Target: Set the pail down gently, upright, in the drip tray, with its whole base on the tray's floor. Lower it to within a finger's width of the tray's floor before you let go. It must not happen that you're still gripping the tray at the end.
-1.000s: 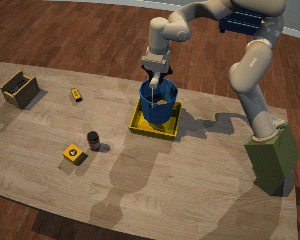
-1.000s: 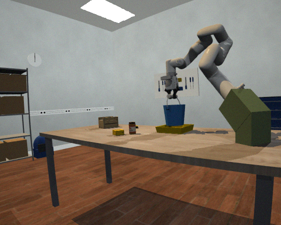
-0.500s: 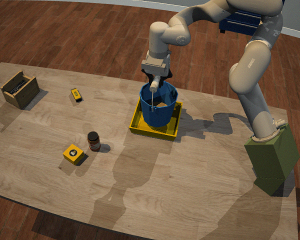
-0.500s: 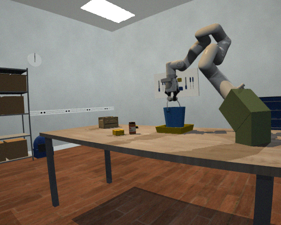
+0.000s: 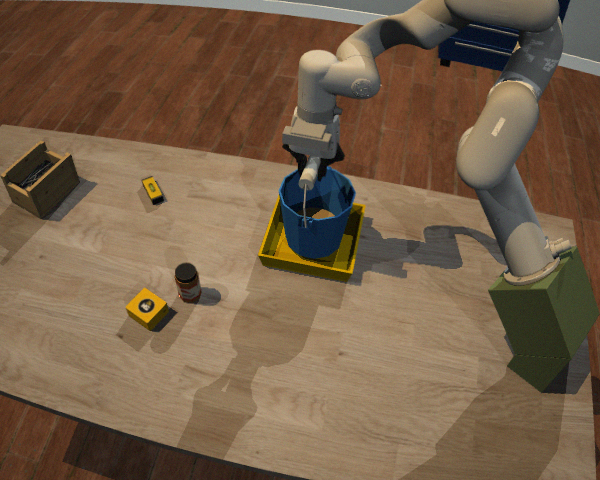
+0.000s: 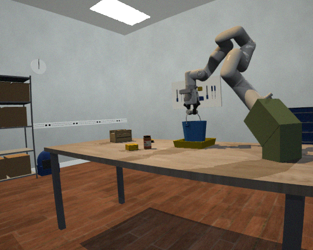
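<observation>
The blue pail [image 5: 316,215] hangs upright inside the yellow drip tray [image 5: 313,240], its base down between the tray's walls. In the side view the pail [image 6: 194,130] reaches below the rim of the tray [image 6: 194,142]; whether its base touches the floor is hidden. My gripper [image 5: 310,166] is straight above the pail and shut on the white grip of the pail's wire handle [image 6: 192,113], which stands up taut.
A wooden crate [image 5: 40,178] stands at the far left. A small yellow block [image 5: 153,190], a dark-lidded jar [image 5: 187,282] and a yellow box [image 5: 146,307] lie left of the tray. The green robot base [image 5: 546,315] is at the right.
</observation>
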`<action>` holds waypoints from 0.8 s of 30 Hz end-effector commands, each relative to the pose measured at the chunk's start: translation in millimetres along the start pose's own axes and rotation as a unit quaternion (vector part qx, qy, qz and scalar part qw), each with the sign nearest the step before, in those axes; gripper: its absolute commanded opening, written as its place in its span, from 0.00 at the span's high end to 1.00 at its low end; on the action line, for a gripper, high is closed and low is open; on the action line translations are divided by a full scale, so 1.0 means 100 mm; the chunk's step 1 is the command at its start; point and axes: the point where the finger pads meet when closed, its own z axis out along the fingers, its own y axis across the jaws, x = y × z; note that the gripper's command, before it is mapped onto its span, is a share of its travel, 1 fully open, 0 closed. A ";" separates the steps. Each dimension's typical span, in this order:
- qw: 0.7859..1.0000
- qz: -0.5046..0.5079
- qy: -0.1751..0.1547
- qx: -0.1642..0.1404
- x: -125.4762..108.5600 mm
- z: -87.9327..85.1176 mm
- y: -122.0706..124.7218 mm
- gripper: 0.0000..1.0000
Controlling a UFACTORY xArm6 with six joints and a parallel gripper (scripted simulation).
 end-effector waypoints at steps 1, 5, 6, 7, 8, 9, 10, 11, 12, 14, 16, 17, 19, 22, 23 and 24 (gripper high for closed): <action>1.000 0.000 0.000 -0.002 0.00 0.02 0.02 1.00; 1.000 0.000 0.000 -0.002 0.00 0.05 0.02 1.00; 1.000 0.000 0.000 -0.002 0.00 0.06 0.02 1.00; 1.000 0.000 0.000 -0.002 0.00 0.06 0.02 1.00; 1.000 0.000 0.000 -0.002 0.00 0.07 0.02 1.00; 1.000 0.000 0.000 -0.002 0.00 0.07 0.02 1.00; 1.000 0.000 0.000 -0.002 0.00 0.08 0.02 1.00; 1.000 0.000 0.000 -0.002 0.00 0.08 0.02 1.00; 1.000 0.000 0.000 -0.002 0.00 0.09 0.02 1.00; 1.000 0.000 0.000 -0.002 0.00 0.10 0.02 1.00; 1.000 0.000 0.000 -0.002 0.00 0.10 0.02 1.00; 1.000 0.000 0.000 -0.002 0.00 0.10 0.02 1.00; 1.000 0.000 0.000 -0.002 0.00 0.11 0.02 1.00; 1.000 0.000 0.000 -0.002 0.00 0.11 0.02 1.00; 1.000 0.000 0.000 -0.002 0.00 0.12 0.02 1.00; 1.000 0.000 0.000 -0.002 0.00 0.12 0.02 1.00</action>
